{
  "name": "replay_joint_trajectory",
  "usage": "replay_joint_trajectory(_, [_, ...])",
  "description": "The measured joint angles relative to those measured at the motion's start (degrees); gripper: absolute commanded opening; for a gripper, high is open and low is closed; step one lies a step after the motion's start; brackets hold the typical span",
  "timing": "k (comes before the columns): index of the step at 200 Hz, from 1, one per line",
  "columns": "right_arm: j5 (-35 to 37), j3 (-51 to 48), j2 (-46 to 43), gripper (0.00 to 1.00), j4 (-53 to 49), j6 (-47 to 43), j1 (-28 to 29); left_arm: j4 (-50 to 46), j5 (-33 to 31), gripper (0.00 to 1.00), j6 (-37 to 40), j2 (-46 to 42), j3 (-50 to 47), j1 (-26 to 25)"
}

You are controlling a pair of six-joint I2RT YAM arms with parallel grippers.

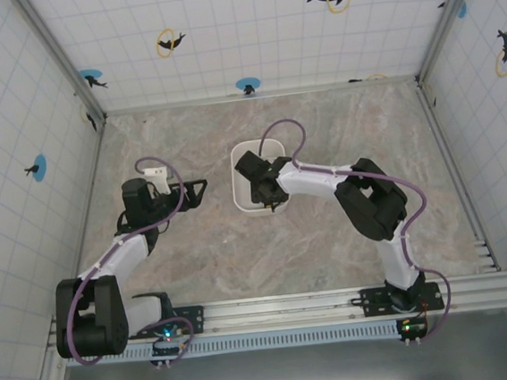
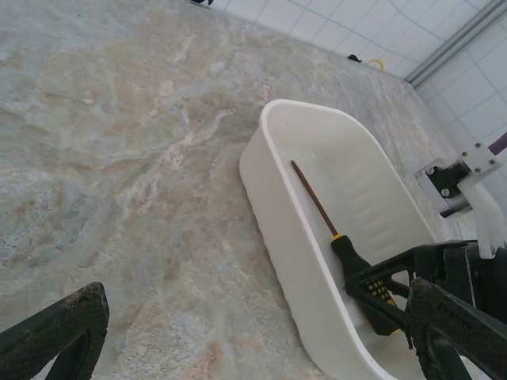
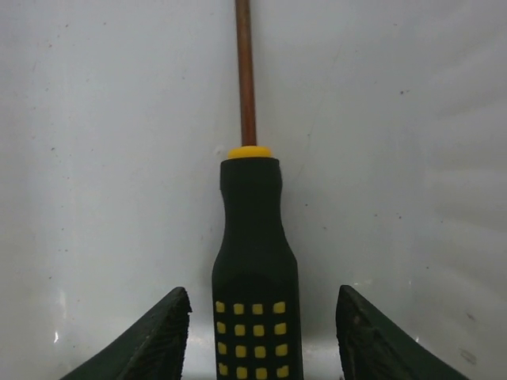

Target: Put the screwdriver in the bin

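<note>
The screwdriver [image 3: 255, 237] lies flat on the floor of the white bin [image 3: 111, 142], its thin shaft pointing away from my right gripper. My right gripper [image 3: 264, 305] is open and straddles the black and yellow handle, with a gap on each side between the handle and the fingers [image 3: 162, 340]. In the left wrist view the screwdriver [image 2: 348, 253] rests on the middle of the bin's floor, with the right gripper [image 2: 372, 286] over its handle. From above, the right gripper [image 1: 267, 193] sits over the bin [image 1: 248, 154]. My left gripper [image 1: 198, 191] is open just left of the bin.
The bin stands mid-table on the marbled surface [image 1: 319, 121]. White tiled walls [image 1: 247, 29] close in the back and both sides. A metal rail [image 1: 283, 306] runs along the near edge by the arm bases.
</note>
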Motion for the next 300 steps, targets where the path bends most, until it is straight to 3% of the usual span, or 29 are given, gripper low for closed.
replay_joint_trajectory(42, [0.48,3.32,-4.79,0.78,-4.79,-3.04,-0.09,-2.25,-2.64,0.98,0.48,-2.29,0.33,0.0])
replay_joint_trajectory(104, [-2.1,7.93,-20.7,0.88,-7.02,-14.4,-3.23,-4.61,-10.91,0.98,3.74,-5.6,5.33,0.0])
replay_joint_trajectory(143, [-2.69,-3.98,-32.52,0.88,-2.99,-22.8,-10.05,-1.31,-17.51,0.98,6.71,-7.91,3.85,0.0])
replay_joint_trajectory(187, [0.11,-33.27,-50.88,0.89,17.16,-34.6,-25.81,7.41,-27.5,0.98,12.17,-9.73,-1.73,0.0])
replay_joint_trajectory(220, [0.59,-48.24,-56.87,0.89,35.08,-39.06,-37.86,16.28,-31.61,0.98,15.56,-6.62,-4.46,0.0])
replay_joint_trajectory(262, [2.1,-62.73,-56.48,0.88,57.11,-41.51,-43.74,26.99,-31.98,0.98,16.5,-1.05,-8.37,2.32])
replay_joint_trajectory(300, [3.43,-68.83,-51.98,0.88,71.78,-42.71,-44.35,33.68,-30.69,0.98,15.61,0.87,-12.0,5.27])
